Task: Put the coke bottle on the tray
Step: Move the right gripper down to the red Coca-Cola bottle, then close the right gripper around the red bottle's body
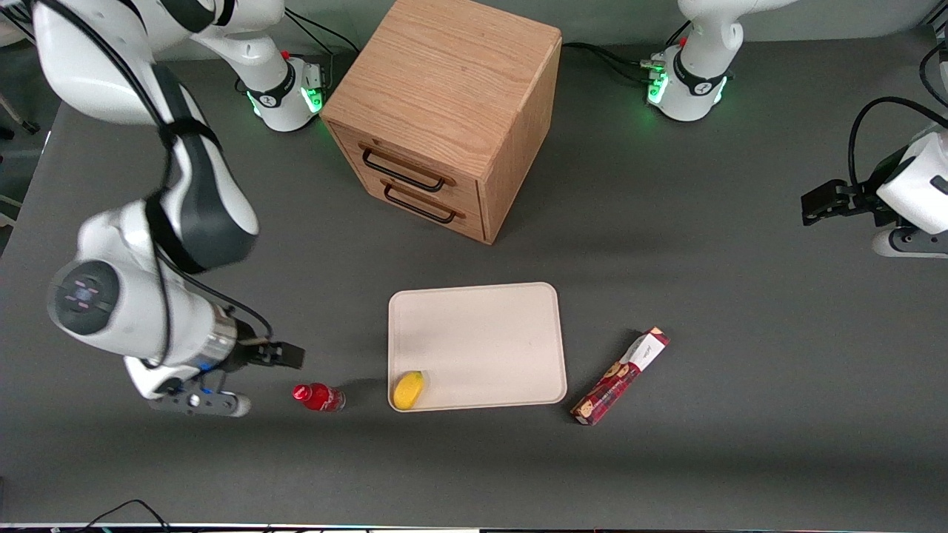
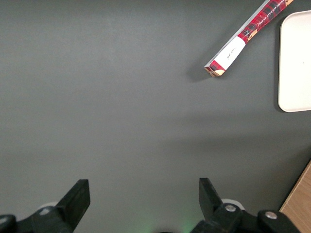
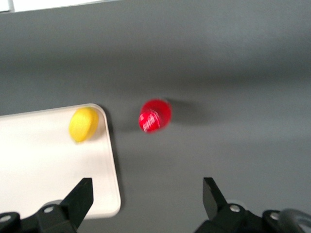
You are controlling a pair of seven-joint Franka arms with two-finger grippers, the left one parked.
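While the coke bottle [image 1: 318,397] stands on the table beside the tray [image 1: 481,326], the gripper [image 3: 146,201] hovers above it, fingers spread and empty.

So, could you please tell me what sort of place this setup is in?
Probably a robotics lab test bench: white robot arms bolted to a dark grey table, with staged props such as a wooden drawer cabinet, a tray and a coke bottle. The right arm's tool hangs open beside the bottle.

Coke bottle [image 1: 318,397] stands on table beside cream tray [image 1: 481,337].
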